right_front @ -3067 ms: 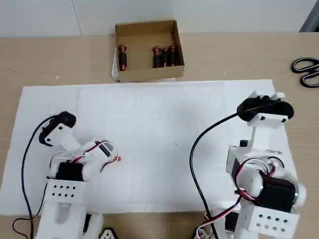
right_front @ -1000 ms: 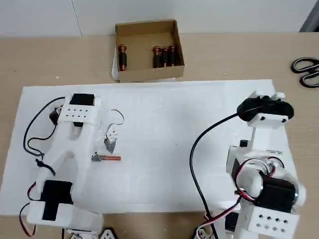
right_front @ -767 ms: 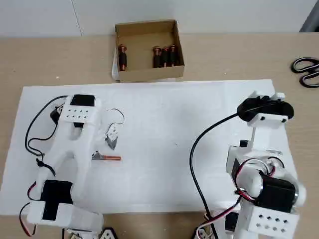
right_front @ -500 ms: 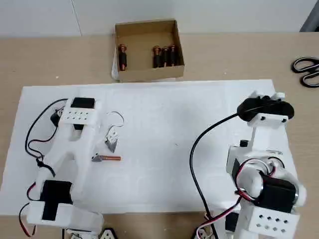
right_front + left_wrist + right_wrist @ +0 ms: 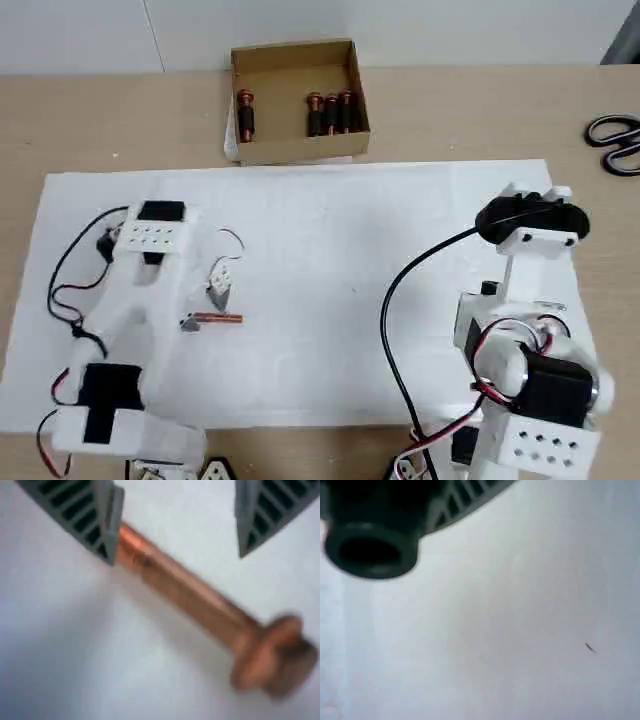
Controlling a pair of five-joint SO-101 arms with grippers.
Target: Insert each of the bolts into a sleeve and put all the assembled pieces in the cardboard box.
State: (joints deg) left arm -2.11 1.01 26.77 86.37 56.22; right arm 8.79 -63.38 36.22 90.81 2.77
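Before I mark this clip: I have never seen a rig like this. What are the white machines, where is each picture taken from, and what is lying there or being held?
The white machines are two small robot arms standing side by side at a table. Each ends in a two-fingered gripper. The high view comes from a fixed camera looking down. The other two pictures come from cameras on the arms' wrists, so they look past the fingers.

A white sheet covers part of the table, and a copper bolt lies on it. The left gripper is open over that bolt and has not closed on it. The right gripper appears to hold a black sleeve above the sheet.

Beyond the sheet stands the cardboard box, with four assembled pieces inside. Scissors lie near the table's edge.
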